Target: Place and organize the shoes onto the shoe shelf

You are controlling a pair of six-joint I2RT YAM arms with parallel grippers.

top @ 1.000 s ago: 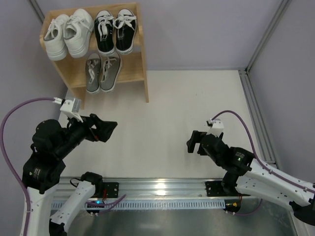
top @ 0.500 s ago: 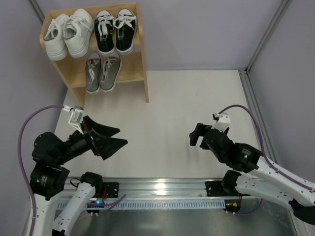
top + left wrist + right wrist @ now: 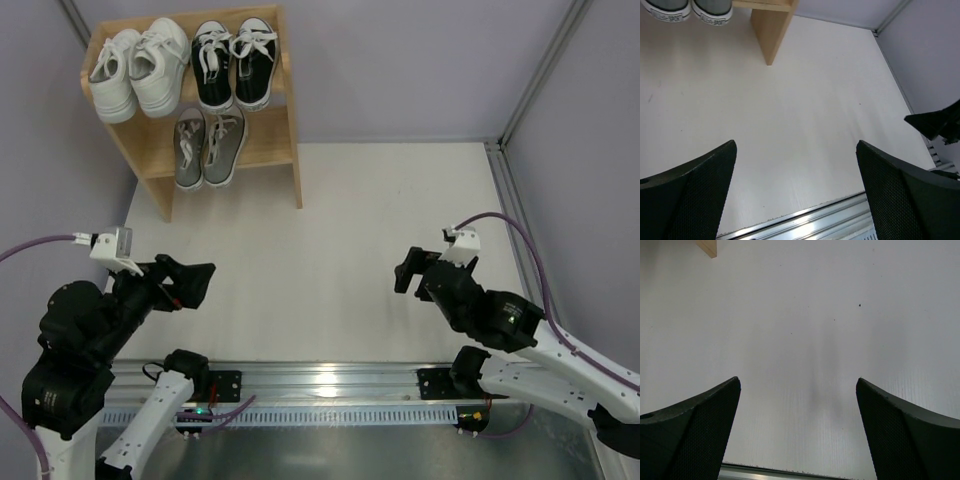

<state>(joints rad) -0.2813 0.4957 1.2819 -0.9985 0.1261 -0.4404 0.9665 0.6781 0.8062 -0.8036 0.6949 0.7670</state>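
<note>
Shoes [image 3: 233,62] all sit on the shoe shelf [image 3: 270,142] at upper left, white pair [image 3: 137,70] and black pair [image 3: 214,60] above, grey pair [image 3: 209,146] below, and with my left gripper [image 3: 795,145] and right gripper [image 3: 797,380] both spread and empty, I judge nothing remains.

The white table [image 3: 400,200] is matte, with a small dark speck [image 3: 859,305] toward one o'clock in the right wrist view. Pale lavender walls [image 3: 400,60] enclose it at twelve and three o'clock. An aluminium frame post [image 3: 541,72] slants up at two o'clock. A silver rail [image 3: 330,378] runs along the table's edge at six o'clock.
</note>
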